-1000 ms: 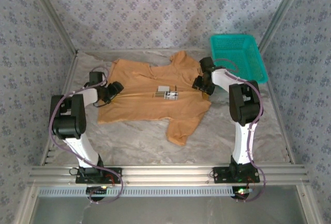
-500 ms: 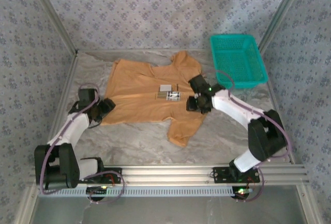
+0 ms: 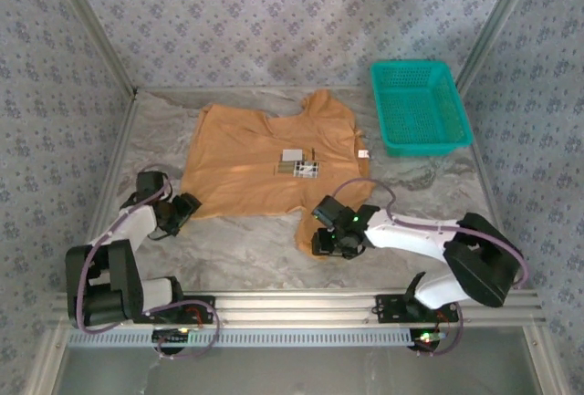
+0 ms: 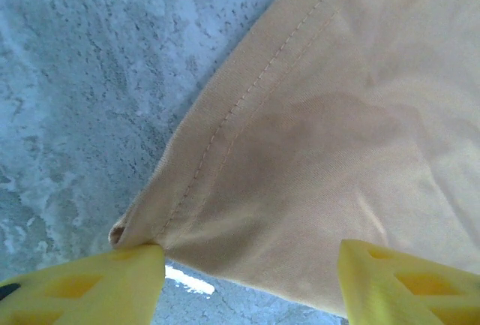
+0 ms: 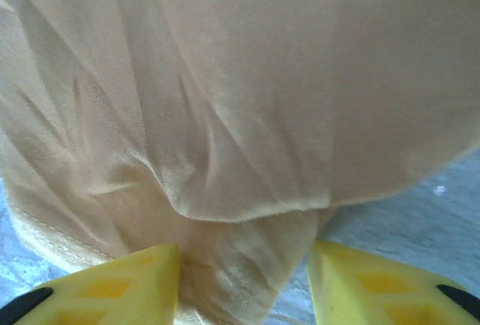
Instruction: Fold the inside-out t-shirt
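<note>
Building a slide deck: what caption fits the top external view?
Tan t-shirt lies spread out; left gripper at its hem corner, right gripper over the near sleeve.

From above, the black-and-white right gripper (image 3: 330, 238) covers the sleeve tip of the plain tan cloth t-shirt (image 3: 255, 162) that lies toward the near edge of the grey marbled tabletop (image 3: 411, 194). The pale label (image 3: 292, 154) at mid-shirt is too small to read. In the right wrist view its yellow fingers (image 5: 112, 284) are cut by the bottom edge, so whether they pinch the bunched cloth between them cannot be told; the left gripper (image 4: 251, 265) has its fingertips cropped likewise
</note>
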Tool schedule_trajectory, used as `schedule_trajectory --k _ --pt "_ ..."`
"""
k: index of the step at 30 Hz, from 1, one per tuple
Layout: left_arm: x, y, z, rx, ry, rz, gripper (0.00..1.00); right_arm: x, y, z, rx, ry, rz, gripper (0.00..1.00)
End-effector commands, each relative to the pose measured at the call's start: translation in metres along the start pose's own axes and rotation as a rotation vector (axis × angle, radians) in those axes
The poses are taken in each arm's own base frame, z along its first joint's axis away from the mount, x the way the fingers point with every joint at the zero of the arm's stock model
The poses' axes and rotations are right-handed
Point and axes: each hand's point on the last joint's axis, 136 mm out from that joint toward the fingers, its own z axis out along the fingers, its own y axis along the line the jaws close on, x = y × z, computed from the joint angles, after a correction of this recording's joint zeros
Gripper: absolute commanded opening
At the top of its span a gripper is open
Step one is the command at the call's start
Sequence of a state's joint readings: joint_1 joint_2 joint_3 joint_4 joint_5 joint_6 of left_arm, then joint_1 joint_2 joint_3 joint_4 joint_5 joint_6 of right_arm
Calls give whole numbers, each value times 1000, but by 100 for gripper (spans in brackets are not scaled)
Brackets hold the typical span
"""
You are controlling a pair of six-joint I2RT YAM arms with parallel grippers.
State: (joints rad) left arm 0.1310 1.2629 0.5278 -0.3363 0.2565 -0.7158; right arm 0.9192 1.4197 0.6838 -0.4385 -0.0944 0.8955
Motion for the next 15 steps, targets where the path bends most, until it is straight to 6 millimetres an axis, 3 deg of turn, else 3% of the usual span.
schedule_trajectory --k 1,3,4,6,10,15 --pt "-9 -1 8 28 -10 -26 64 6 -3 12 26 18 77 33" --pt "-12 3 10 24 -10 -51 64 8 -8 8 57 27 72 8" --pt "-14 5 10 22 -11 -63 64 9 -12 2 75 24 63 1" --pt "-16 12 11 5 -8 -89 63 11 -23 -15 111 2 43 0" --pt "-20 28 10 -18 -8 -137 61 32 -48 -47 116 6 28 0" --pt "-18 30 7 -17 -14 -141 60 58 -61 -54 33 28 96 0"
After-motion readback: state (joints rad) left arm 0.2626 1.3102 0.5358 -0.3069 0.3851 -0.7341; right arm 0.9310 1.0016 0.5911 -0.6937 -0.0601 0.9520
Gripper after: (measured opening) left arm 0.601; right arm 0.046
